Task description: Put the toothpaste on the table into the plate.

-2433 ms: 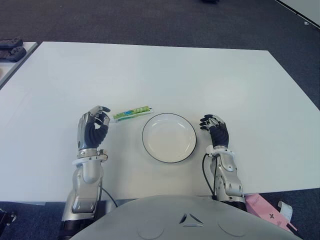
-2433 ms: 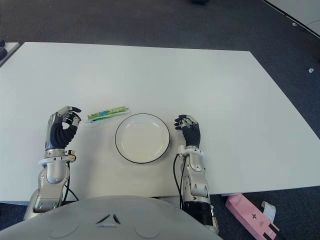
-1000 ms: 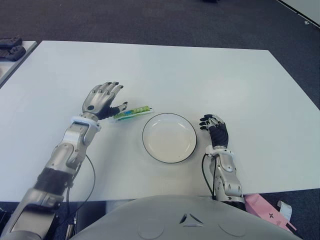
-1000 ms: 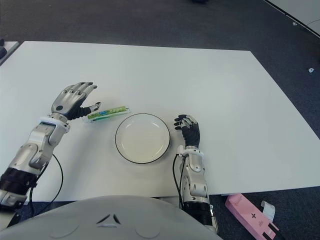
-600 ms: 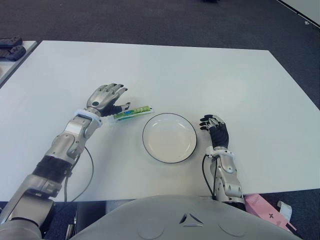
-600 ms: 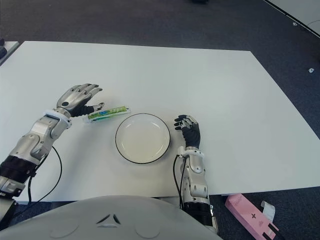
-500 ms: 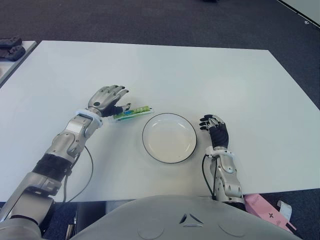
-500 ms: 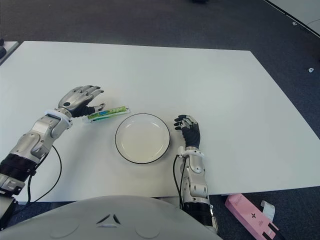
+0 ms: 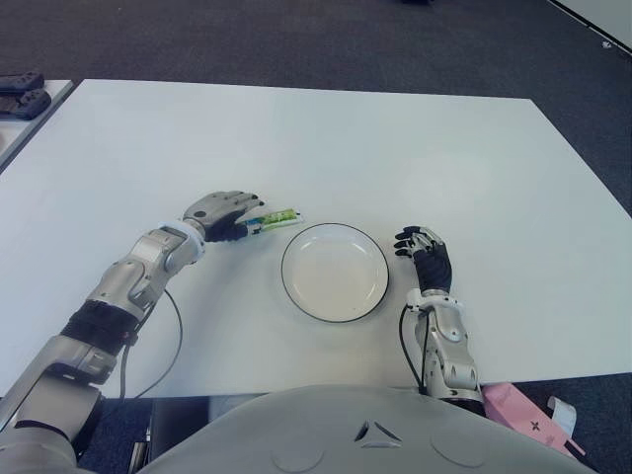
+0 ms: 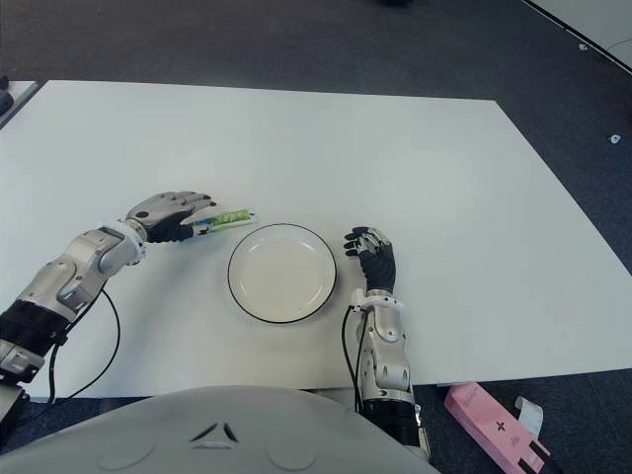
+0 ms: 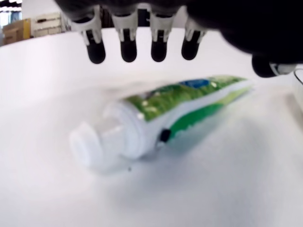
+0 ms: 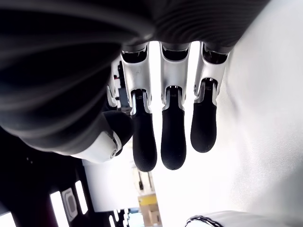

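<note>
The left hand [image 9: 223,209] reaches forward, palm down, over the cap end of the toothpaste [image 9: 274,219], which lies flat on the white table [image 9: 326,138] just left of the empty plate [image 9: 334,271]. In the left wrist view its fingers [image 11: 128,45] arch above the tube without gripping it. The right hand [image 9: 425,255] shows right of the plate, fingers loosely curled and empty.

L hand [image 10: 170,211] over cap end of toothpaste [image 10: 229,218], left of plate [image 10: 281,272]. R hand [image 10: 372,257] idle, right of plate.
</note>
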